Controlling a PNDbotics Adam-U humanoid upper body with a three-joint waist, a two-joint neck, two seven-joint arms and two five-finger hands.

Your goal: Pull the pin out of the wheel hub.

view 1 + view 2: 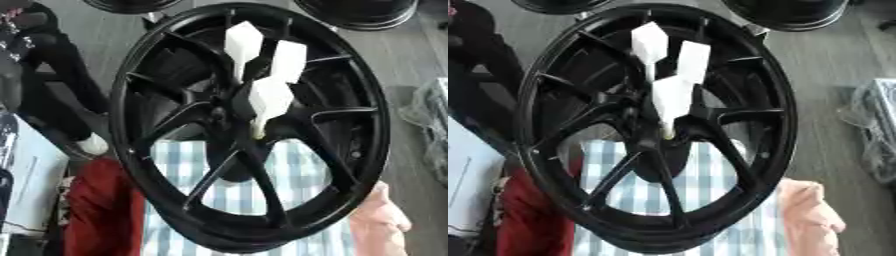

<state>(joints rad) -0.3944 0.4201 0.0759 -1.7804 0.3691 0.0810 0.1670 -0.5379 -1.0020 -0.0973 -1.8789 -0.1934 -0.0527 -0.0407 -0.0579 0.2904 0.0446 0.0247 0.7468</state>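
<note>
The wheel hub (249, 125) fills nearly all I see: a black rim with thin spokes, lying flat, its face turned up towards me. At its middle sit three white, pointed pieces bunched close together. The lowest of them, the pin (268, 102), narrows to a pale yellowish tip that meets the hub's centre; the other two white pieces (243, 42) stand just above it and each point down to a spot of their own. Between them is a dark shape that is the wheel's own black centre, and I cannot tell whether my fingers are clenched, released or grasping the pin. My left hand does not show. Through the spokes, below that dark shape, lies a blue-and-white checked cloth (297, 170), with a red cloth (101, 205) to its left and a pink cloth (381, 217) to its right. Above, at the far edge, are parts of two more black wheels (359, 12) on the grey floor (411, 60).
</note>
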